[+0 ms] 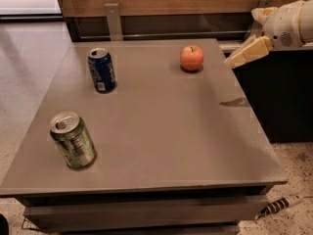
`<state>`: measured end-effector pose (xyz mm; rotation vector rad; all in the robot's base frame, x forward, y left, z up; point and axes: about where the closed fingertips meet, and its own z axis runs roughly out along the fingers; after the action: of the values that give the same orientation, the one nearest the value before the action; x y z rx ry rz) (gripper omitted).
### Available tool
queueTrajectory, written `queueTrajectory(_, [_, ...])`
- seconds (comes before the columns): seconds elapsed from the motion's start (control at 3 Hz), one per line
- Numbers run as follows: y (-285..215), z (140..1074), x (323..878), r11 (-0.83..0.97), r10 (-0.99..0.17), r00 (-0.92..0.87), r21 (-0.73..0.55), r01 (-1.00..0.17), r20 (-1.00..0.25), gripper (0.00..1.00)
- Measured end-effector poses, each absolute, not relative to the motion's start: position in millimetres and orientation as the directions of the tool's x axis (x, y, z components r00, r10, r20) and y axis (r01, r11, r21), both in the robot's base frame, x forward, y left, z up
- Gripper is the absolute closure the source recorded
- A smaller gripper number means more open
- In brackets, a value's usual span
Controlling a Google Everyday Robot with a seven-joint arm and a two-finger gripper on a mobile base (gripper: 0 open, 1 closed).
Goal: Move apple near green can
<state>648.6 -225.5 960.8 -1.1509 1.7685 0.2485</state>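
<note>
The apple, red-orange with a short stem, sits on the grey table near its far right corner. The green can stands upright near the front left corner, far from the apple. My gripper hangs above the table's far right edge, just right of the apple and a little higher. Its cream fingers are spread apart and hold nothing.
A dark blue can stands upright at the far left of the table. A wooden panel with metal brackets runs behind the table. A dark cabinet stands to the right. A cable lies on the floor at front right.
</note>
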Motion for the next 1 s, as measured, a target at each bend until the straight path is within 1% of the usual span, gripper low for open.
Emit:
queueTrajectory(0.67, [-216,948,663,0.538,-0.570,-0.096,-0.283,-0.794,-0.816,0.00])
queueTrajectory(1.0, [-202,919,687,0.567,-0.536,-0.136,-0.236,-0.789,-0.833,0.00])
